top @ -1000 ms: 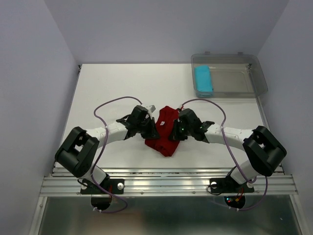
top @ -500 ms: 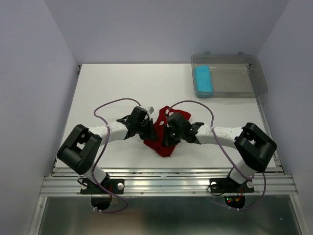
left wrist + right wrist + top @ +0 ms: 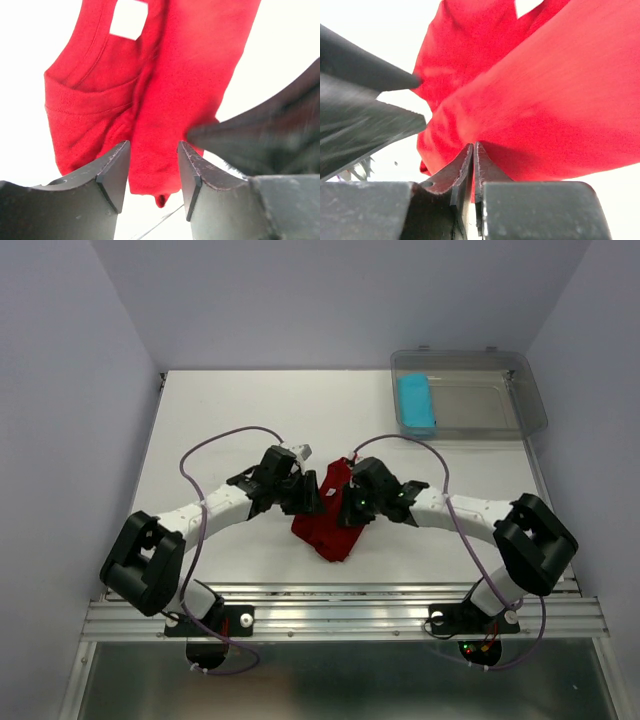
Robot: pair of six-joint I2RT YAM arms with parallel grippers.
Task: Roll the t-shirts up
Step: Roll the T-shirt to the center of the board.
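Right gripper (image 3: 473, 152) pinching red shirt (image 3: 325, 535), left gripper (image 3: 153, 152) parted, pinch hidden overhead

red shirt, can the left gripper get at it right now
Probably yes: the left gripper is open right at the red shirt, with nothing between them. The right gripper, shut on the shirt close beside it, leaves little room.

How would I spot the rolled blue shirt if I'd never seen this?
The white table has a clear plastic bin at its far right corner. Inside, at its left end, lies a cyan-blue roll; the dark red shirt, the only other one, is loose.
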